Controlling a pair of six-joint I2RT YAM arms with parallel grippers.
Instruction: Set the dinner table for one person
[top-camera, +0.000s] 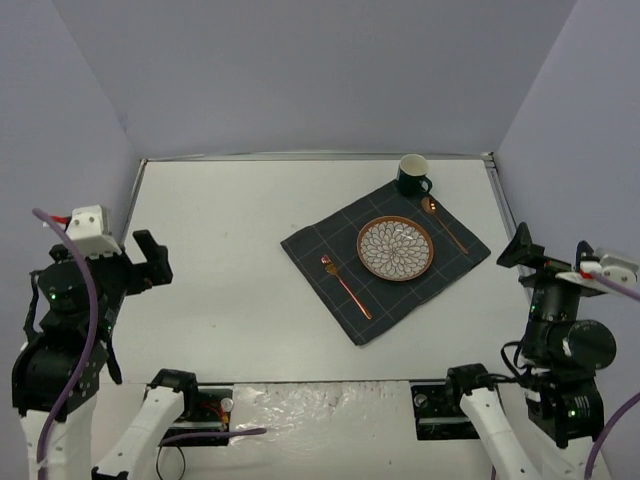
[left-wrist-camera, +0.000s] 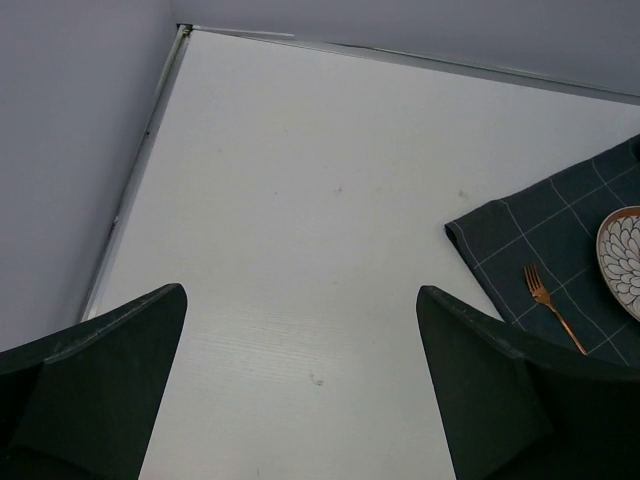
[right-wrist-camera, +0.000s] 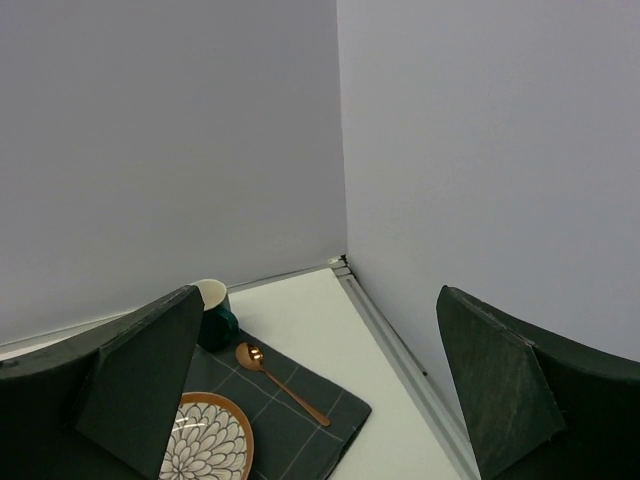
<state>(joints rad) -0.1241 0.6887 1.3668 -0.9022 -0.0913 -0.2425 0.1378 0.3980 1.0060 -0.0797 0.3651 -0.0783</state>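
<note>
The white dinner table (top-camera: 220, 250) carries a dark grey grid cloth (top-camera: 330, 275) at the right. On the cloth lie a patterned plate with a copper rim (top-camera: 395, 248), a copper fork (top-camera: 345, 285) left of it and a copper spoon (top-camera: 442, 222) right of it. A dark green mug (top-camera: 412, 174) stands at the cloth's far corner. My left gripper (top-camera: 150, 262) is open and empty, raised at the far left. My right gripper (top-camera: 520, 247) is open and empty, raised at the far right. The right wrist view shows the mug (right-wrist-camera: 214, 314), spoon (right-wrist-camera: 283, 382) and plate (right-wrist-camera: 207, 440).
Lavender walls enclose the table on three sides, with a metal rail (top-camera: 500, 205) along the right edge and another (left-wrist-camera: 130, 190) along the left. The left wrist view shows bare tabletop (left-wrist-camera: 300, 250), the cloth corner (left-wrist-camera: 520, 250) and the fork (left-wrist-camera: 553, 307).
</note>
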